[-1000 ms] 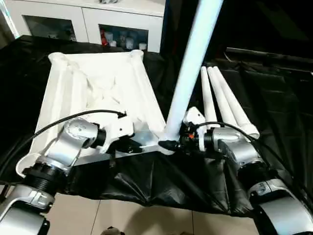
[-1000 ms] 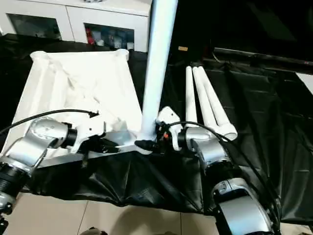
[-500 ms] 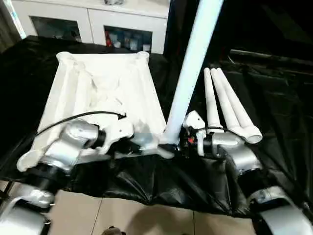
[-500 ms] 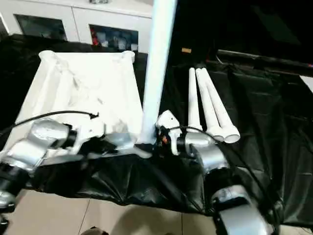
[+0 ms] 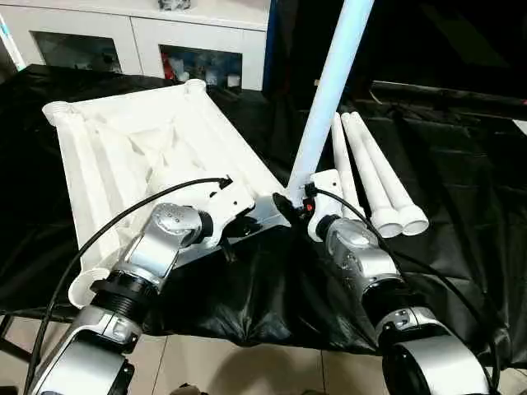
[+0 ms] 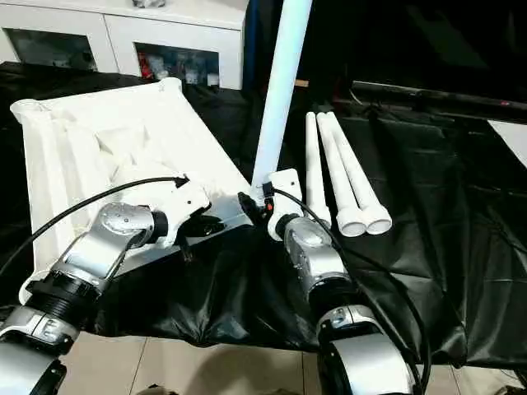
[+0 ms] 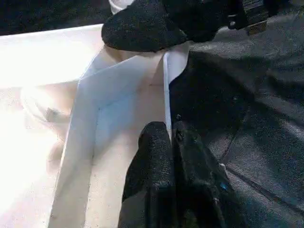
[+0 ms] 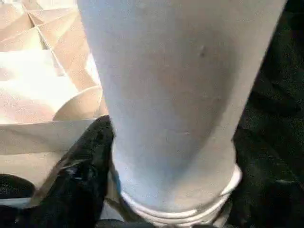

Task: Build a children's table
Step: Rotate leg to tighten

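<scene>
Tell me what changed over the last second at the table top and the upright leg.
The table top has swung round on the black cover: its far end now points toward the robot's left, and both forearms have turned with it. The left gripper stays clamped on the top's near rim; the right gripper stays around the base of the upright leg at the near corner. The three spare legs lie as before.

A black cloth (image 5: 461, 164) covers the desk and hangs in folds over its near edge. Beyond the desk stands a white cabinet (image 5: 148, 33) with glass doors; small items sit blurred behind the glass (image 5: 202, 66), one of them red. Under the desk's near edge lies a pale tiled floor (image 5: 247, 370). A dark rail (image 6: 428, 92) runs along the far right.
</scene>
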Tool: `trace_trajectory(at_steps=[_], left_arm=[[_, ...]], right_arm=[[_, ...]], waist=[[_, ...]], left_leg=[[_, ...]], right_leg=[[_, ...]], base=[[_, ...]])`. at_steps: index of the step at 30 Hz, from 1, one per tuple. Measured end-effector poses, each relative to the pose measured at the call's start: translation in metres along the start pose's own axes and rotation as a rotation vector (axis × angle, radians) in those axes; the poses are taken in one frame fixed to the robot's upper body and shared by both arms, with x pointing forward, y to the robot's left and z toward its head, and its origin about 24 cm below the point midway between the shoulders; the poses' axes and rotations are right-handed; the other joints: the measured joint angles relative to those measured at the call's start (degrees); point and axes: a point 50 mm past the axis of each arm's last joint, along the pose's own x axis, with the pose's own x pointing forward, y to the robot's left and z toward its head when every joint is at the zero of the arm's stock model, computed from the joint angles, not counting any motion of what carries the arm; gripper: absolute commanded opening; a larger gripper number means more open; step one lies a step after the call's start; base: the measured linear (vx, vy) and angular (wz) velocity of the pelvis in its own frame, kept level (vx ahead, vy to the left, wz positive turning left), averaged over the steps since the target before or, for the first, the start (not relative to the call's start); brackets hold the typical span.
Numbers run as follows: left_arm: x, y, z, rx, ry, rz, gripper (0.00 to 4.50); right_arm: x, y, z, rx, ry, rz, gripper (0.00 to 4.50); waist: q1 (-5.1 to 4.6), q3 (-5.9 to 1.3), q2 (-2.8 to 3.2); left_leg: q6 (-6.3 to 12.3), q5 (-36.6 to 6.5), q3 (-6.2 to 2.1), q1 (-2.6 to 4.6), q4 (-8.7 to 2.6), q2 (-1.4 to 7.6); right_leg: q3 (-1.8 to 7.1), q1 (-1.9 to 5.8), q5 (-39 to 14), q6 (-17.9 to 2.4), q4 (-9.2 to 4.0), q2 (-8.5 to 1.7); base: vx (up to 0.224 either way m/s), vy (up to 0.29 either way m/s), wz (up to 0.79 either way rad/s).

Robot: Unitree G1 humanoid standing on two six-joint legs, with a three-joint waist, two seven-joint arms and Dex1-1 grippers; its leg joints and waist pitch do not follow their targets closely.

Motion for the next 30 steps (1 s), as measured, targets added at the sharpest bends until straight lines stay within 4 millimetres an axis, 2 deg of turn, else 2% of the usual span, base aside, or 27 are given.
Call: trace_trajectory(at_steps=[2,6,10,16,18,20,24,30], left_arm=[[-0.002,0.001,-0.001,0.015,0.003,-0.005,0.0],[-0.01,-0.001,-0.006,0.051,-0.005,-0.051,0.0],[-0.021,-0.004,-0.011,0.093,-0.02,-0.136,0.0],[-0.033,-0.005,-0.018,0.125,-0.025,-0.239,0.0],[-0.039,-0.004,-0.021,0.137,-0.017,-0.278,0.0],[-0.044,-0.004,-0.023,0.149,-0.015,-0.315,0.0],[-0.048,-0.004,-0.025,0.16,-0.001,-0.351,0.0],[-0.051,-0.004,-0.026,0.179,0.002,-0.378,0.0]], right_arm=[[0.0,0.0,0.0,-0.009,0.0,0.017,3.89],[-0.006,-0.001,-0.001,-0.067,0.012,0.14,3.89],[-0.021,-0.006,-0.002,-0.154,0.043,0.327,3.89],[-0.038,-0.01,-0.001,-0.22,0.115,0.564,3.89],[-0.042,-0.01,0.001,-0.25,0.141,0.64,3.57],[-0.045,-0.009,0.002,-0.256,0.159,0.701,3.57],[-0.047,-0.008,0.002,-0.262,0.174,0.743,3.15],[-0.049,-0.005,0.001,-0.27,0.192,0.778,2.84]], waist=[[-0.11,0.0,0.0],[-0.22,0.01,0.01],[0.37,0.01,0.02],[0.45,0.02,0.02],[0.43,0.02,0.01],[0.48,0.02,0.01],[0.57,0.02,0.0],[0.71,0.01,-0.02]], left_leg=[[0.0,0.0,0.0,-0.01,0.01,0.0],[0.01,-0.01,0.0,-0.05,-0.06,0.0],[0.03,-0.02,0.01,-0.1,-0.23,0.0],[0.04,-0.01,0.02,-0.09,-0.2,0.0],[0.04,-0.01,0.02,-0.08,-0.19,0.01],[0.04,-0.01,0.02,-0.08,-0.2,0.02],[0.04,-0.01,0.03,-0.09,-0.17,0.02],[0.04,-0.01,0.03,-0.09,-0.17,0.02]], right_leg=[[0.0,-0.01,0.0,0.0,0.0,0.0],[-0.01,-0.03,-0.01,0.01,-0.09,0.0],[-0.06,-0.03,-0.04,0.0,-0.25,0.0],[-0.07,0.01,-0.03,-0.01,-0.24,0.0],[-0.07,0.0,-0.03,-0.01,-0.22,0.0],[-0.08,-0.01,-0.03,-0.01,-0.21,0.0],[-0.08,0.0,-0.03,-0.01,-0.21,0.0],[-0.08,-0.01,-0.03,-0.01,-0.21,0.0]], base=[[0.0,0.0,0.0],[0.0,0.0,0.0],[0.0,0.0,0.0],[0.0,0.0,0.0],[0.0,0.0,0.0],[0.0,0.0,0.0],[0.0,0.0,0.0],[0.0,0.0,0.0]])
